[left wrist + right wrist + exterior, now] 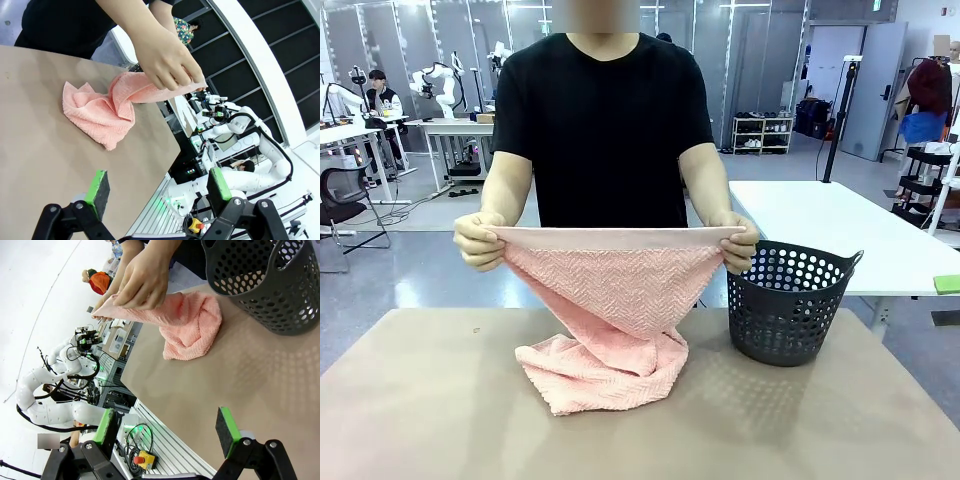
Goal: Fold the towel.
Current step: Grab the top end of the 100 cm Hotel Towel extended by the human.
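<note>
While the person's hands (738, 243) stretch the towel (620, 310) taut, I hover.
My left gripper (158, 186) and right gripper (166, 426) gape empty; towel well ahead of both.

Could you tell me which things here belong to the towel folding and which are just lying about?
Job: pink towel, the person's hands stretching its top edge, left gripper, right gripper, both open.
Lying about: grey basket on the table.

Brown table (420, 400), bearing bunched lower end of pink towel (605, 375) at centre, with dark perforated basket (785, 320) standing just beside it.
</note>
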Robot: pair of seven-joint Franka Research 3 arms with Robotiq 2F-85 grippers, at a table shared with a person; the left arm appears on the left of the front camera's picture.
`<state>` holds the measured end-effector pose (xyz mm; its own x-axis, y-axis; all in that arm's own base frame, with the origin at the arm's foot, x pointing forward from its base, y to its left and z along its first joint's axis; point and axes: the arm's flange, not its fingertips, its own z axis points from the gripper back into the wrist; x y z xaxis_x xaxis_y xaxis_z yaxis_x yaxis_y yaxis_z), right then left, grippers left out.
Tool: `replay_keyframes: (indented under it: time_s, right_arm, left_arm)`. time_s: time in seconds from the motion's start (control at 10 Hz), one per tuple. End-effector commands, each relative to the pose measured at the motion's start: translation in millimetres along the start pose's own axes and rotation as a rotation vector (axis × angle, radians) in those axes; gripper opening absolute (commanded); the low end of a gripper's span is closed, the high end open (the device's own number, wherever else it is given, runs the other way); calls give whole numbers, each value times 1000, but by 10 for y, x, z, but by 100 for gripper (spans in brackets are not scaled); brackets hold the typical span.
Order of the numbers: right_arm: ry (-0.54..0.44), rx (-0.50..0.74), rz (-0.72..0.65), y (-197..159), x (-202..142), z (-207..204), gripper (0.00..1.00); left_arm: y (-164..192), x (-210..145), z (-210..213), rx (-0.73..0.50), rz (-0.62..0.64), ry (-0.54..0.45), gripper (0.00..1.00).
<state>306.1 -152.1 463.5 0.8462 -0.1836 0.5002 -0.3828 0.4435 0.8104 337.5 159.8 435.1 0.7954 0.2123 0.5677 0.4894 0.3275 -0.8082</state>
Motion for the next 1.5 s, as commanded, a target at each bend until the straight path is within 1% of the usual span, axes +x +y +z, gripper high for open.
replay_keyframes:
  time_s: [0.0,0.1,0.2,0.3,0.4,0.5,0.6,0.7,0.9,1.0,1.1,1.3,1.4]
  right_arm:
    - [13,-38,130,151,142,85,100]
    - [29,-96,236,325,312,156,100]
    - [58,-185,386,610,554,208,100]
    - [104,-259,529,884,742,182,100]
    - [160,-307,645,1143,918,108,100]
    - [232,-364,766,1379,1046,-10,100]
    - [327,-435,906,1620,1156,-179,100]
    - [399,-473,1023,1829,1236,-334,100]
    - [499,-510,1201,2268,1334,-673,100]
    - [565,-559,1296,2442,1324,-880,100]
    - [628,-622,1380,2518,1300,-1036,100]
    - [634,-593,1417,2607,1280,-1200,100]
    - [626,-600,1418,2624,1281,-1222,100]
  left_arm:
    - [-194,196,123,49,-157,29,100]
    - [-380,397,236,127,-272,69,100]
    - [-697,699,319,233,-448,141,100]
    - [-990,942,337,310,-598,211,100]
    - [-1281,1159,257,411,-752,300,100]
    - [-1563,1329,125,499,-899,388,100]
    - [-1858,1506,-38,567,-1038,457,100]
    - [-2087,1631,-212,623,-1143,508,100]
    - [-2430,1744,-660,703,-1342,656,100]
    - [-2559,1721,-932,720,-1413,711,100]
    - [-2635,1663,-1139,698,-1456,750,100]
    - [-2694,1581,-1370,675,-1508,789,100]
    - [-2713,1570,-1401,651,-1503,779,100]
